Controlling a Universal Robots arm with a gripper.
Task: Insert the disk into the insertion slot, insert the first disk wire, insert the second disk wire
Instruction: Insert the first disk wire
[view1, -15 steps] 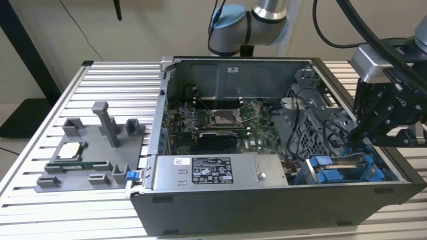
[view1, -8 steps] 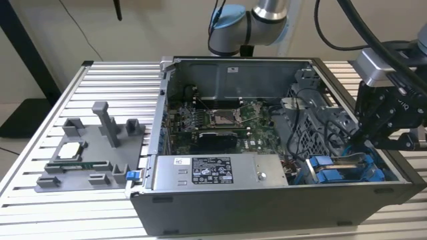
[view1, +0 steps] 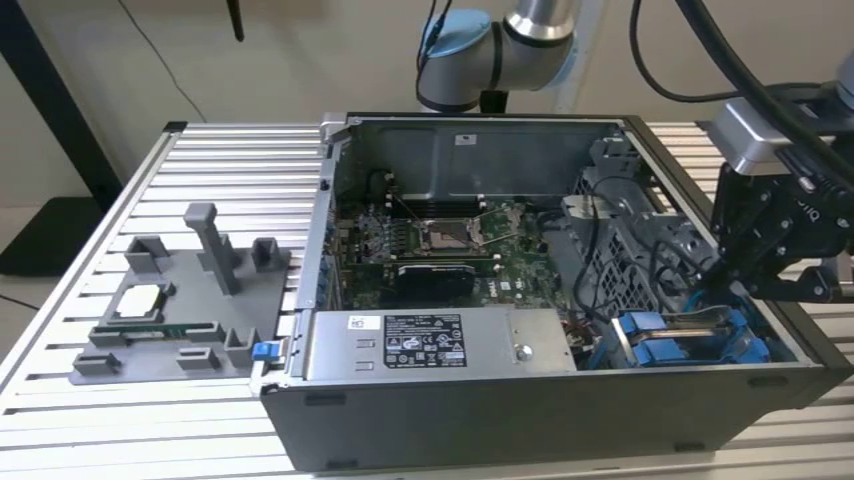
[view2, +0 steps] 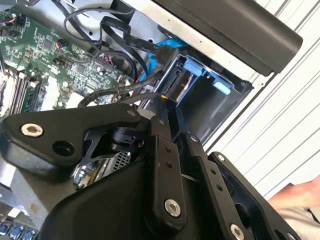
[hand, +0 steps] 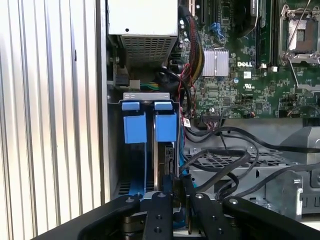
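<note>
Matt grey sheet-metal insertion slot (hand: 145, 95), blue plastic tabs (hand: 135, 129)

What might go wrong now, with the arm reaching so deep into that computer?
Loose black cables lie right beside the gripper; one might snag and get tugged if the arm moves. The gripper also hangs close to the insertion slot with its blue tabs, so a slight offset might knock the plastic or the metal wall.

1. Silver-grey tubular robot arm (view1: 541, 15) with pale blue joint caps (view1: 447, 40).
2. Matte black gripper (hand: 176, 181) built of hinged link bars (view2: 162, 170), with silver screw heads (view2: 172, 207) at the pivots.
3. Thick black cables (view1: 638, 45) loop above a grey wrist block (view1: 750, 135).
</note>
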